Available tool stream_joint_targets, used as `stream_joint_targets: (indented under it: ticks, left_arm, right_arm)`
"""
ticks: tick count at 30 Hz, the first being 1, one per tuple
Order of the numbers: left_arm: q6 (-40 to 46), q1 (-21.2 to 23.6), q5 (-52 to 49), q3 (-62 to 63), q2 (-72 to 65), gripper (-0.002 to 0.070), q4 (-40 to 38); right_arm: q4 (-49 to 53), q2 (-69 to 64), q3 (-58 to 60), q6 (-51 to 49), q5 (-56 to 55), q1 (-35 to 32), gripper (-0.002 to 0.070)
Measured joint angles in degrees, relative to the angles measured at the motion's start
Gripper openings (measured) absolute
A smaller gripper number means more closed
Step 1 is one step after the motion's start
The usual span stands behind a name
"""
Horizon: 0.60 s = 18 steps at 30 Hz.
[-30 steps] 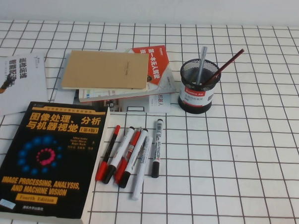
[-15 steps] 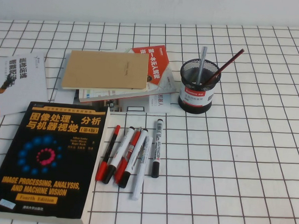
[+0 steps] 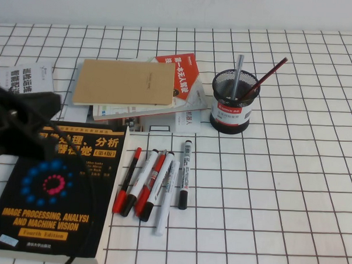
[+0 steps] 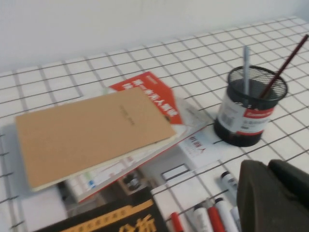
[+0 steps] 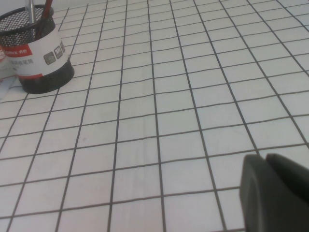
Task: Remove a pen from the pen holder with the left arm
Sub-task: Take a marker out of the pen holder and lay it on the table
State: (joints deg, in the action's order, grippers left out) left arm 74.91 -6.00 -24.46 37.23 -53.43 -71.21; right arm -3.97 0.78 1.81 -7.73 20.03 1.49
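Since the earlier frames, the left arm had come into the left edge of the high view as a dark, blurred shape. It hung over the upper part of the black image-processing textbook, where no arm was visible before. Nothing else on the grid-patterned tablecloth had shifted.

The left gripper was fully closed and held nothing. The right gripper was outside the high view, over bare cloth, and it also looked pressed together and empty.

Above the centre lay a stack of books with a brown notebook on top. The black mesh pen holder stood at the upper right of centre, well apart from the left gripper. A silver pen and a dark red pencil leaned inside it. Loose markers lay in a row at the lower centre.

In my judgement, the closed jaws had to open before arriving, or they could knock over the light holder. They could also seize the pencil by mistake.
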Motion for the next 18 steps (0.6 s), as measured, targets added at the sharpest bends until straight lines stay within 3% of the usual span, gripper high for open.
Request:
stream_joint_targets:
  ticks: [7,18]
  left_arm:
    - [20.5,-9.2,-1.2,8.9,-17.2,0.0001,-16.2]
    - [29.5,-19.5,-0.2,28.5,-38.2,0.0005,-20.5]
  right_arm:
    - [0.0,0.0,0.0,0.0,0.0,0.0,-0.0016]
    - [0.0,0.0,0.0,0.0,0.0,0.0,-0.0016]
